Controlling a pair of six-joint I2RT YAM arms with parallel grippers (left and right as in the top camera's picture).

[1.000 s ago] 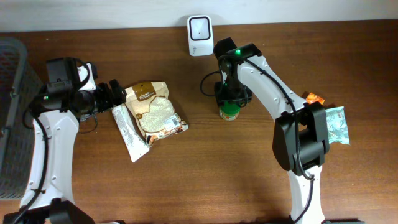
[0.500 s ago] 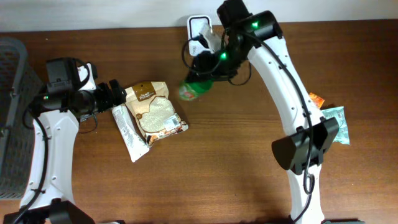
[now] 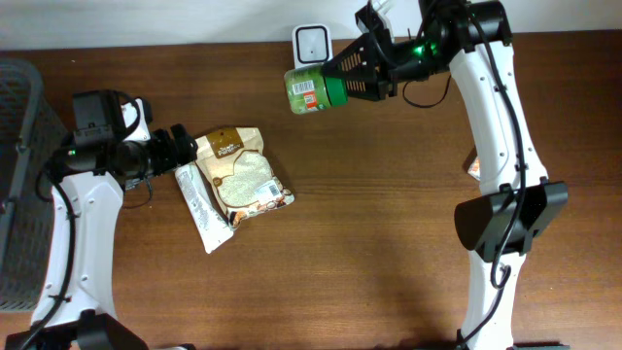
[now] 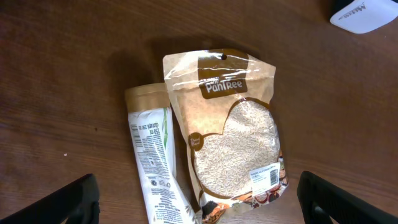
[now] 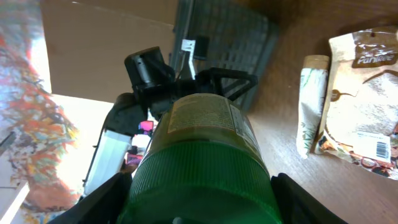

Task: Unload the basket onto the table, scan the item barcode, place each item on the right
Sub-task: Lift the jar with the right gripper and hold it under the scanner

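A jar (image 3: 309, 88) with a green lid and a pale label hangs on its side in the air, just in front of the white scanner (image 3: 311, 42) at the table's back edge. My right gripper (image 3: 342, 84) is shut on the jar's lid, and the jar's base points left. A barcode on the label faces up toward the overhead camera. In the right wrist view the jar (image 5: 202, 143) fills the space between the fingers of the right gripper (image 5: 202, 196). My left gripper (image 3: 182, 146) stands open and empty over the pouches at the left.
A brown rice pouch (image 3: 243, 175) and a white sachet (image 3: 200, 206) lie at the left, also under the left gripper (image 4: 199, 208). A dark basket (image 3: 17, 175) stands at the far left edge. An orange packet (image 3: 473, 166) peeks out behind the right arm.
The right arm lifted the jar off the table, tipped it onto its side and carried it back and left, up to the scanner. The left arm has not moved.
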